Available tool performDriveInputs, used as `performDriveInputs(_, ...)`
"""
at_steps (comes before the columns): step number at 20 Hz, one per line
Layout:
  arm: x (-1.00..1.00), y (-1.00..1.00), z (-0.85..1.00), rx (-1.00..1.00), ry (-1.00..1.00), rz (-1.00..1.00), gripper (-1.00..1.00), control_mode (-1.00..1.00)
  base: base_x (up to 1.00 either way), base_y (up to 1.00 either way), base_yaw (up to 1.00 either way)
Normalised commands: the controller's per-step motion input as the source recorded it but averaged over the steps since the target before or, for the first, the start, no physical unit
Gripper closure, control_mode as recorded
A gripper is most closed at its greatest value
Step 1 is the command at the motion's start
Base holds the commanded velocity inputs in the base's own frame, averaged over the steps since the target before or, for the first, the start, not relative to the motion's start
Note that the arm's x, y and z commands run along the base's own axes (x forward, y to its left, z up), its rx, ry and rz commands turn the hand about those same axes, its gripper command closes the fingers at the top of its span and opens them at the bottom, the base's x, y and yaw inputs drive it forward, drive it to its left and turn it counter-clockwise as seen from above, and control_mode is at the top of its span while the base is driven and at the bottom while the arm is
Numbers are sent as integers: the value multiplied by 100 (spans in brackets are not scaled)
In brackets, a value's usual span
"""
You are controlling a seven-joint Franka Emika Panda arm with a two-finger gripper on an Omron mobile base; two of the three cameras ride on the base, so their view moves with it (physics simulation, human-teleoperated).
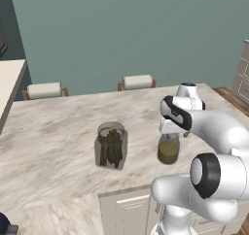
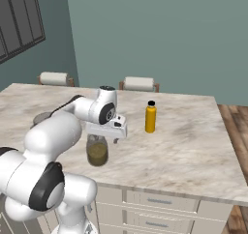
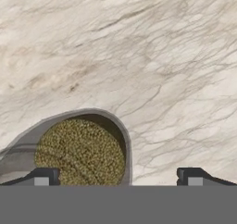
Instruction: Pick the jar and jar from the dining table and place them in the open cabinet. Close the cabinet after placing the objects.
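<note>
Right now the claw (image 3: 118, 177) hangs just above the small jar (image 1: 168, 149) with its two dark fingertips (image 3: 42, 177) spread as wide as they go, gripping nothing. From the hand view the jar's mouth, full of olive-green grains, sits off to one side: one tip stands over the jar's opening while the other stands over bare stone well beyond the glass. That offset is the main worry. If the hand drops straight down from this line, I judge that the near tip would land on the rim or inside the mouth instead of outside the wall, pushing the jar over or skidding it along the dining table (image 1: 53, 132). A tipped jar could spill its contents or roll.

Further out, the larger jar (image 1: 112, 145) with dark brown sticks stands near, to the left in the left base view, apart from the small one; a shoved small jar might knock into it. On the other side, the yellow bottle (image 2: 150, 117) stands upright and well apart, less at risk.

Both jars stand fairly near the table's front edge, so a hard nudge toward the robot could send one off. The cabinet is out of frame, so nothing has been stored yet
</note>
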Motion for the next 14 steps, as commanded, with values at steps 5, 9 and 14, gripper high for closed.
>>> performDriveInputs(5,0,0,-22,0,0,0,-100,-100,0,0,0)
performDriveInputs(9,0,0,-18,0,0,0,-100,-100,0,0,0)
performDriveInputs(14,0,0,0,0,0,0,-100,-100,0,0,0)
